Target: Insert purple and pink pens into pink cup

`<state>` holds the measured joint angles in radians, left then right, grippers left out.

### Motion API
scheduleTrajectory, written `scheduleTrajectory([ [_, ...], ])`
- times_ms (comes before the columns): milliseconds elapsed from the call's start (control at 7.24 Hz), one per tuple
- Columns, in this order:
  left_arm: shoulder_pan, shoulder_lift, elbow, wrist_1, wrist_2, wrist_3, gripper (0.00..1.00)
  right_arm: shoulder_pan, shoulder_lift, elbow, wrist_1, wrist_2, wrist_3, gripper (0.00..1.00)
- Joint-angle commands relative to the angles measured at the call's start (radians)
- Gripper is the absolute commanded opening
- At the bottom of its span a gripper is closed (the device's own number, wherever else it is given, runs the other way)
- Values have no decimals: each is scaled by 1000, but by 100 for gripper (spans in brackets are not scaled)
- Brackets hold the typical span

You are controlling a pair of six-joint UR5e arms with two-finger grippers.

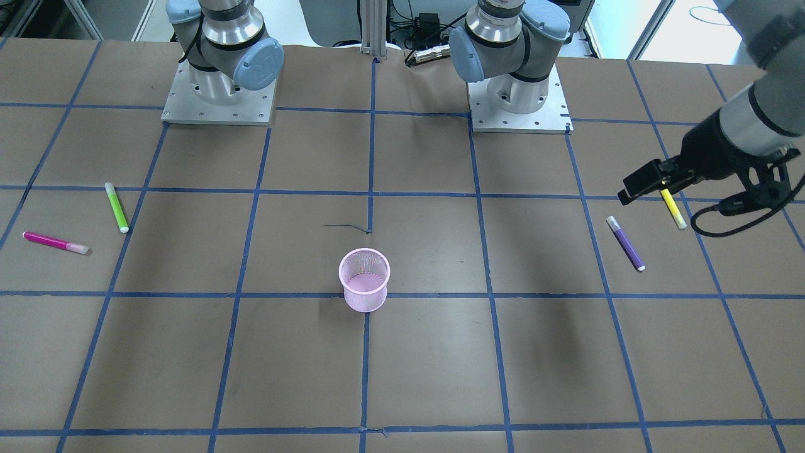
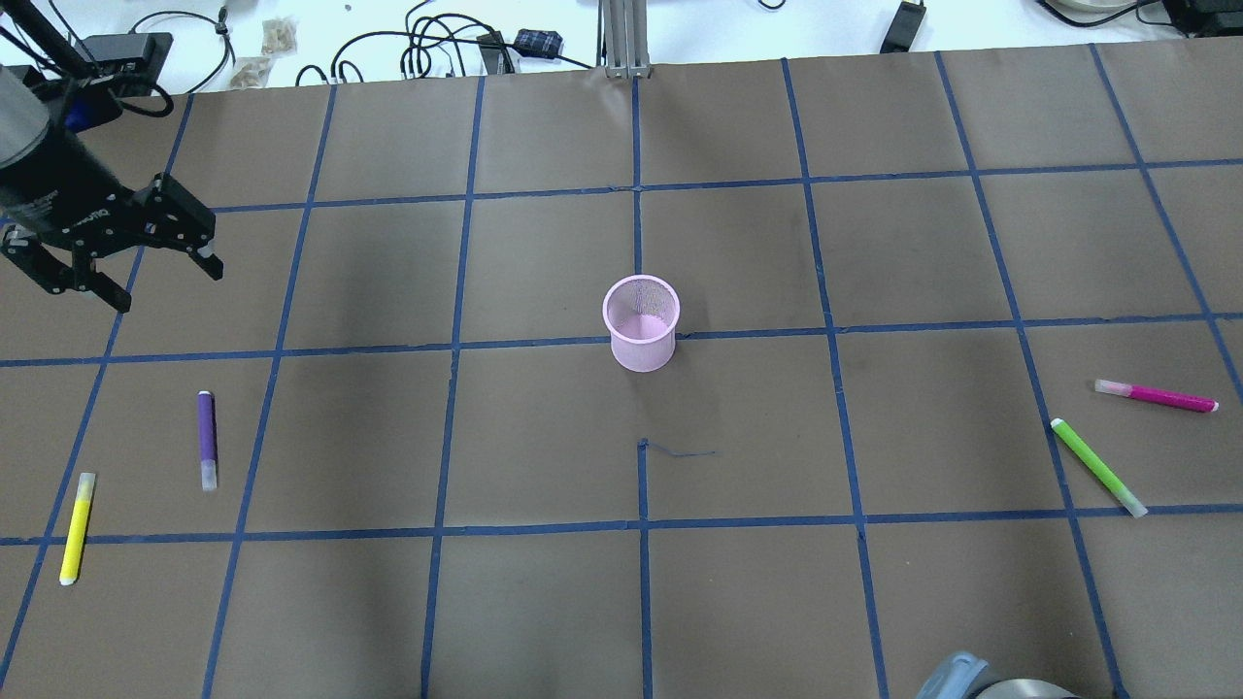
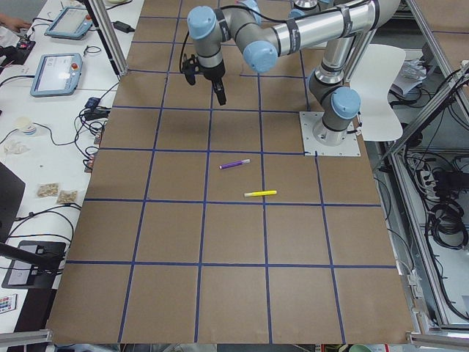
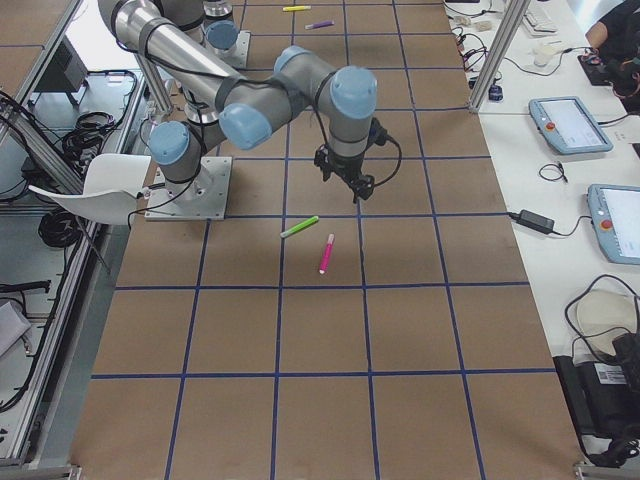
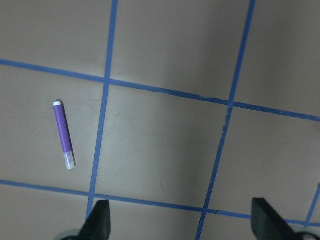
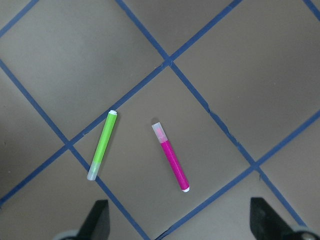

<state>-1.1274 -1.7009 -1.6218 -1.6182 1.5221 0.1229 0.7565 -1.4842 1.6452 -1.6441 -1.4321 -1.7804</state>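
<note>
Brown-papered tabletop with a blue tape grid, cables and gear along the far edge. Reading the overhead view from the left: left claw hangs above the tabletop at the far left, its two fingers spread apart, not touching any pen. Nearer the robot, a yellow pen lies flat by the left edge. Just beside it, one tape line over, the purple pen lies flat with its clear cap toward the robot, apart from the claw. Pink mesh cup stands upright near the middle, on a tape line, well apart from every pen. Far right: a green pen lies slanted across a tape line, and the pink pen lies flat near it, the two not touching. Right claw hovers over that pair; its wrist view shows the fingertips wide apart, both pens lying beyond them on the tabletop below.
</note>
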Motion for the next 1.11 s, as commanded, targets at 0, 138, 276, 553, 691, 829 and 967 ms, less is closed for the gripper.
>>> scheduleTrajectory([
  [0, 67, -156, -29, 143, 13, 14, 100, -202, 97, 106, -33, 224, -461, 99],
  [138, 73, -210, -32, 155, 12, 6, 100, -241, 190, 79, -19, 263, -540, 92],
  [276, 75, -244, -33, 168, 13, 0, 100, -273, 297, 20, 24, 307, -629, 92],
  [553, 80, -287, -59, 204, 182, 12, 100, -275, 480, -146, 268, 312, -795, 93],
  [691, 98, -310, -78, 245, 185, 49, 100, -275, 530, -178, 336, 312, -853, 93],
  [829, 124, -330, -84, 304, 162, 88, 100, -275, 545, -167, 339, 302, -920, 93],
  [967, 144, -350, -84, 308, 139, 93, 100, -275, 553, -148, 327, 302, -997, 93],
])
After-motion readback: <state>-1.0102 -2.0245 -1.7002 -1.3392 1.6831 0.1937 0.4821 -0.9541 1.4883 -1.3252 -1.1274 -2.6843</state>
